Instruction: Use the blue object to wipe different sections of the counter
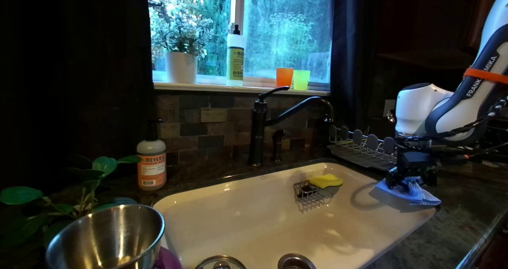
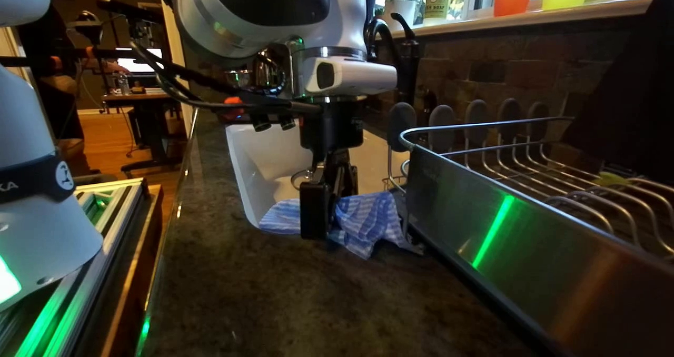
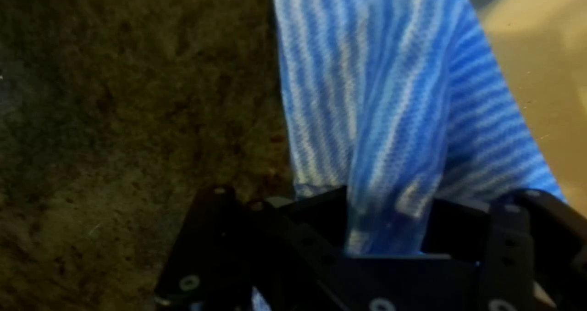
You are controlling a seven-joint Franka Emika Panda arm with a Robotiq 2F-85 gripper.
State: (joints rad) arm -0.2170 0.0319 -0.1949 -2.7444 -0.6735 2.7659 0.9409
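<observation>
Blue rag (image 3: 399, 109) at sink edge (image 1: 416, 222), open counter (image 2: 295, 299)

The counter (image 1: 460, 225) is dark, speckled stone with a dull sheen, and a white sink (image 1: 222, 213) is set into it. From the sink's middle in an exterior view, a pump bottle (image 1: 151, 171) stands at ten o'clock, a black faucet (image 1: 258, 138) at eleven, a dish rack (image 1: 372, 143) between one and two. Towards three, the blue cloth (image 1: 420, 195) lies across the sink's edge and the stone.

one rag (image 3: 396, 104), one sponge (image 1: 326, 180), two cups (image 1: 284, 77)
</observation>
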